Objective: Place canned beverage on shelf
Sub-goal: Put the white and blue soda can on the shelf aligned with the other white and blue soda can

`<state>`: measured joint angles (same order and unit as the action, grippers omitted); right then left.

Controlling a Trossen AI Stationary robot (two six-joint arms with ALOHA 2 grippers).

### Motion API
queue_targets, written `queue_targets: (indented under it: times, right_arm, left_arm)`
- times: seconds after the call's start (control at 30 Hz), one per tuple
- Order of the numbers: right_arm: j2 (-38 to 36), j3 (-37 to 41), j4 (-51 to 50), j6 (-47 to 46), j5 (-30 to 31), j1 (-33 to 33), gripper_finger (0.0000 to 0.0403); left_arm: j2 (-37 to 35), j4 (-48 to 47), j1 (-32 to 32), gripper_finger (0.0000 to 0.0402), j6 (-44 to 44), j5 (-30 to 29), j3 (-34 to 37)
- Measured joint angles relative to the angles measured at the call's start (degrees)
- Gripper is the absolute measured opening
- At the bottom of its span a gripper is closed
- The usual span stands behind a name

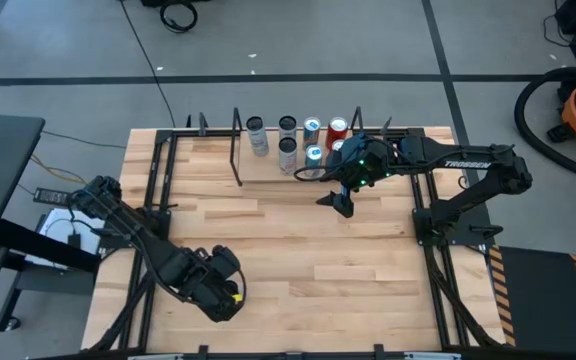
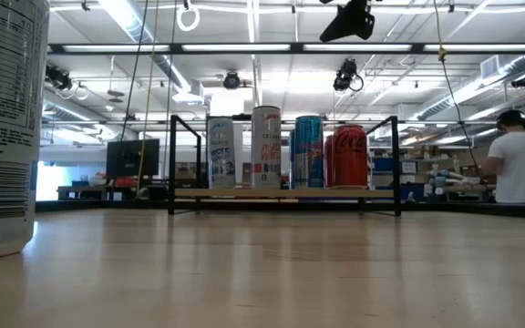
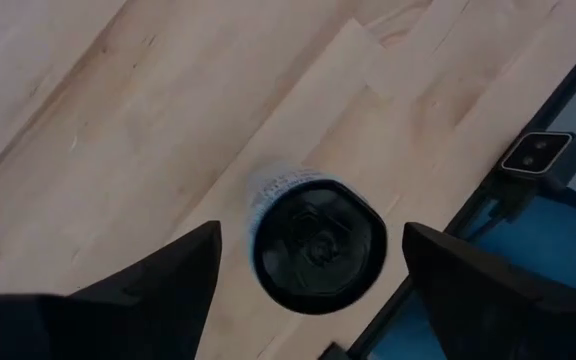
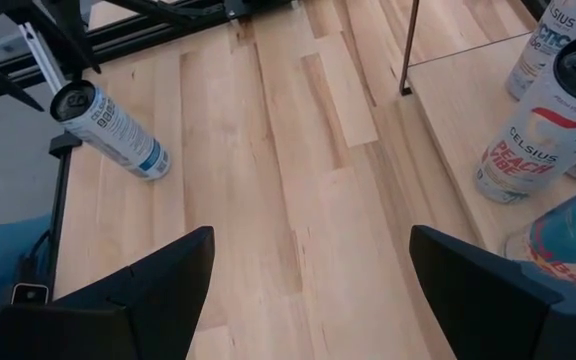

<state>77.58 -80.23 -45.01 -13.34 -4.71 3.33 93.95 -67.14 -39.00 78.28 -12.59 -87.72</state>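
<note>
While seven cans already stand on the shelf [image 1: 268, 172] at the far edge of the bench [image 1: 298, 250], one more can [image 3: 313, 240] waits upright near the bench's front left corner, directly beneath the left gripper [image 3: 308, 262]. Seen through the left wrist camera, its dark top sits between the two spread fingers [image 3: 158, 275], which stand wide on either side without touching it; nothing is held. From table height the same can fills the picture's left edge, close to the lens, and the shelf shows behind it with a white can [image 2: 221, 153], a pale one [image 2: 265, 148], a blue one [image 2: 308, 151] and a red one [image 2: 350, 156] in a row.

The right gripper [image 1: 343, 200] hangs just in front of the shelf's right half, its fingers [image 4: 148, 285] also spread and empty. Its wrist camera looks back across the bench towards the lone can and takes in the nearest shelved cans, among them a peach-labelled one [image 4: 538, 120]. A person [image 2: 520, 157] in a white shirt stands in the room beyond.

By the look of it, most of the stocking is done. What remains is this last can: the left fingers must come down around it, close, lift it and carry it across the bench to a free spot on the board.
</note>
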Motion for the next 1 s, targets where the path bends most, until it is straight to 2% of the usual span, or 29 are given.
queue_targets:
  times: [1.0]
  right_arm:
    - [0.00,0.00,-0.07,-0.20,-1.20,0.00,0.0346]
  left_arm:
    - [5.54,2.45,0.73,0.0314,-4.03,5.39,0.04]
